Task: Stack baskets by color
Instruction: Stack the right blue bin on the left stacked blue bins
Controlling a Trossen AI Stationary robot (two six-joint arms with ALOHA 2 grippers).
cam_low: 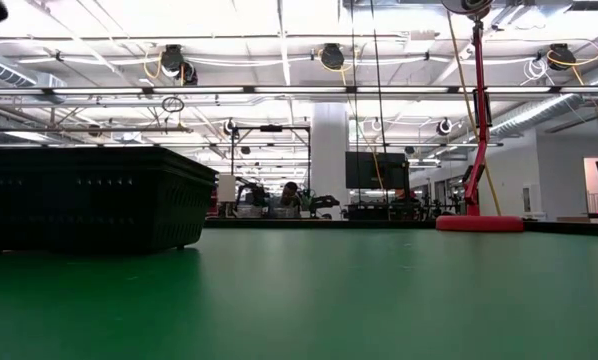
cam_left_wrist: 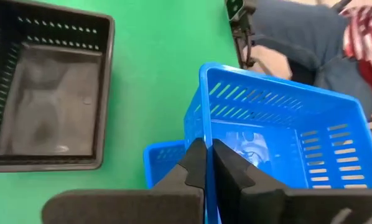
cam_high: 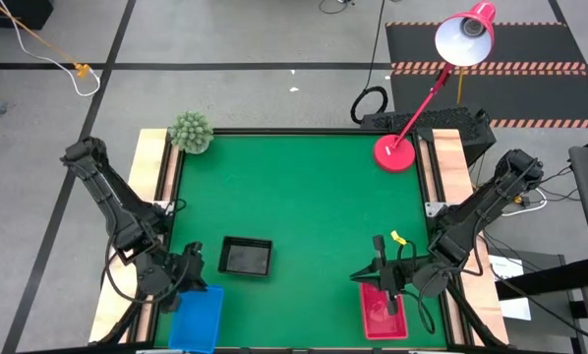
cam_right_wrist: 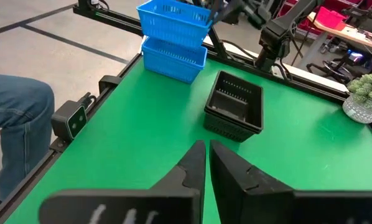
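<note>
A blue basket (cam_right_wrist: 173, 18) hangs over a second blue basket (cam_right_wrist: 173, 57) at the table's near left corner, with my left gripper (cam_left_wrist: 206, 163) shut on it. A black basket (cam_high: 246, 257) rests on its base on the green mat left of the middle. Red baskets (cam_high: 383, 315) lie at the near right edge. My right gripper (cam_right_wrist: 208, 158) hovers over their far end, pointing toward the table's left, shut with nothing between its fingers. My left gripper pinches the rim of one blue basket wall (cam_left_wrist: 204, 127), the one at the basket's far end, with one finger inside and one outside. The fingers slant down from the far side. The basket is tilted above the lower blue basket (cam_left_wrist: 164, 163); whether they touch I cannot tell.
A red lamp stands on its round base (cam_high: 394, 153) at the far right, and a small green plant (cam_high: 190, 132) at the far left corner. A person in jeans (cam_right_wrist: 18, 124) sits close to the table's near edge. The green mat's middle (cam_high: 314, 197) is bare.
</note>
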